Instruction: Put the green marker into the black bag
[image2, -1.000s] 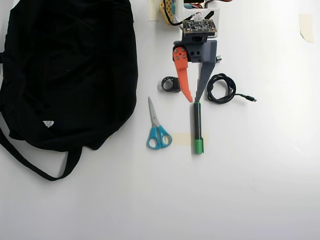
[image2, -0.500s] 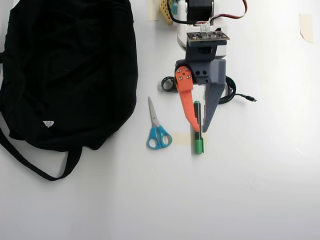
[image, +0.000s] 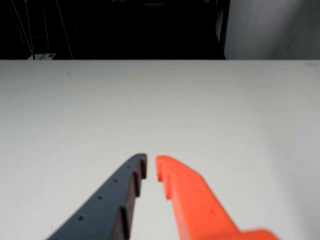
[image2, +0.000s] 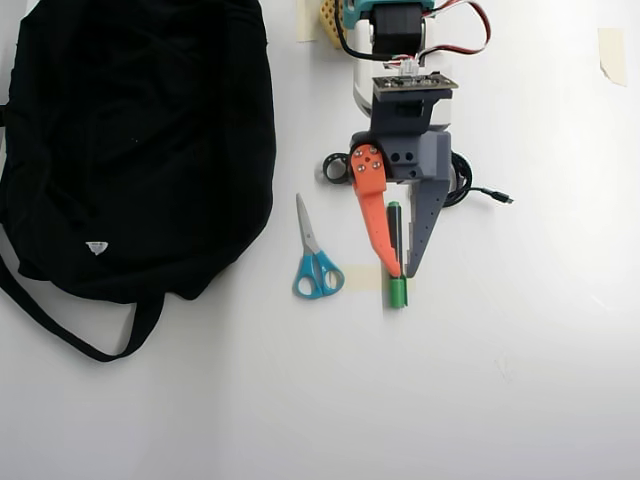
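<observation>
your gripper (image2: 402, 272) sits over the green marker (image2: 396, 258) in the overhead view, the orange finger (image2: 374, 218) on the marker's left side and the grey finger (image2: 423, 222) on its right. the marker lies flat on the white table (image2: 500, 380), green cap toward the bottom of the view, and the cap pokes out just past the fingertips. in the wrist view the two fingertips (image: 150, 167) are nearly together with only a thin slit between them, and the marker does not show there. so the jaws are shut on nothing, well above the table, and only overlap the marker in the overhead view.

taking the marker as reference: the blue-handled scissors (image2: 315, 255) lie just to its left, the black bag (image2: 130, 150) lies well apart further left, its strap (image2: 70, 330) trailing toward the bottom. the coiled black cable (image2: 470, 185) sits up and right of the marker, partly under the arm. a small dark ring-shaped object (image2: 335, 168) lies up and left of it, beside the orange finger's base.
</observation>
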